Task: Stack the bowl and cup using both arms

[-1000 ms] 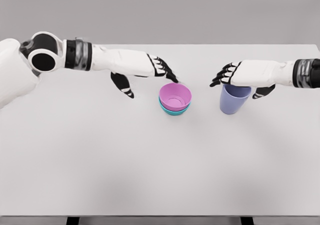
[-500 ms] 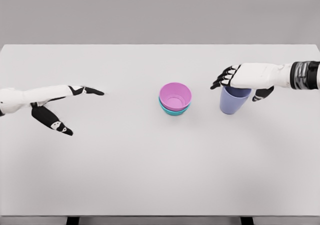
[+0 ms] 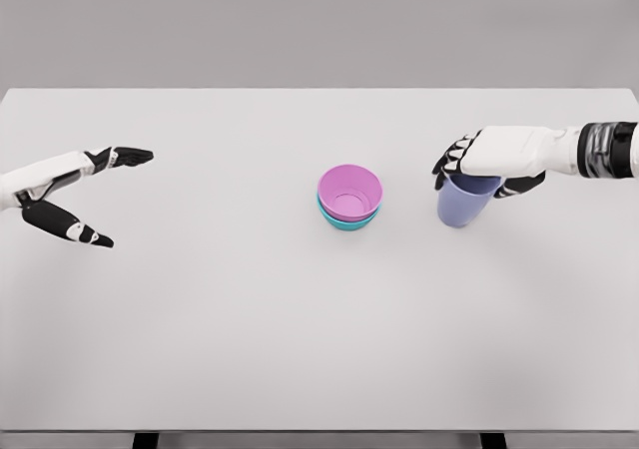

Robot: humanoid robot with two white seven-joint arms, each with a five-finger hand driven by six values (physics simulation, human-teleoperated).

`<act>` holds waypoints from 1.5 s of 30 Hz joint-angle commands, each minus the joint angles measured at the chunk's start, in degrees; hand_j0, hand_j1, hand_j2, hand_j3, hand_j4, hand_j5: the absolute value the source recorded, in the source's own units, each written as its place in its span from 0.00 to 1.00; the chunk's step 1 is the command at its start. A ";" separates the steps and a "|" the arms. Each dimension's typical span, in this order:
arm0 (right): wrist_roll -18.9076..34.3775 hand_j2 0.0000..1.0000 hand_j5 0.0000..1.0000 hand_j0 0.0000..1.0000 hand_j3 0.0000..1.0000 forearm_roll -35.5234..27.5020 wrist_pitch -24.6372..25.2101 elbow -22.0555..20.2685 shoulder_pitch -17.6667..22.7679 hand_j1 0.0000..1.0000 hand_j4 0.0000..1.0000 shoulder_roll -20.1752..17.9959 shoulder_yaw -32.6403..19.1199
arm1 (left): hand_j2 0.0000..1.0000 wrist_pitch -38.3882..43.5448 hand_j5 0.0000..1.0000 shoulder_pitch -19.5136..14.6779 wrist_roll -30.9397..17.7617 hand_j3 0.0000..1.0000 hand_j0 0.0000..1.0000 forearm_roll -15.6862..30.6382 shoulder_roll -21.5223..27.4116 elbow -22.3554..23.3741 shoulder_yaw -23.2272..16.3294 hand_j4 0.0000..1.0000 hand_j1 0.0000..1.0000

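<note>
White table: right hand curls over the upright cup, just right of the stacked bowls; left hand, spread, lies far left.

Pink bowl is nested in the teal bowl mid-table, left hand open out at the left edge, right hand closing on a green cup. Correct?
Not quite: the cup is purple-blue, not green, as the head view shows. The rest holds: the pink bowl sits nested in the teal bowl mid-table, the left hand is open near the left edge, and the right hand is closing over the cup's rim.
</note>
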 commanded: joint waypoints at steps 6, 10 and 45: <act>-0.03 0.60 0.60 0.60 0.60 -0.38 0.15 -0.17 -0.88 0.60 0.60 0.53 -0.41 | 1.00 0.11 1.00 0.00 0.01 1.00 1.00 0.56 -0.39 0.27 0.24 1.00 1.00; -0.03 0.57 0.57 0.57 0.57 -0.38 0.15 -0.35 -1.41 0.57 0.57 1.14 -1.03 | 1.00 0.11 1.00 0.00 0.01 1.00 1.00 0.56 -0.47 0.27 0.32 1.00 1.00; -0.03 0.58 0.58 0.58 0.58 -2.14 0.15 -7.20 -5.19 0.58 0.58 9.23 -3.23 | 1.00 0.11 1.00 0.00 0.01 1.00 1.00 0.47 -0.82 0.09 0.32 1.00 1.00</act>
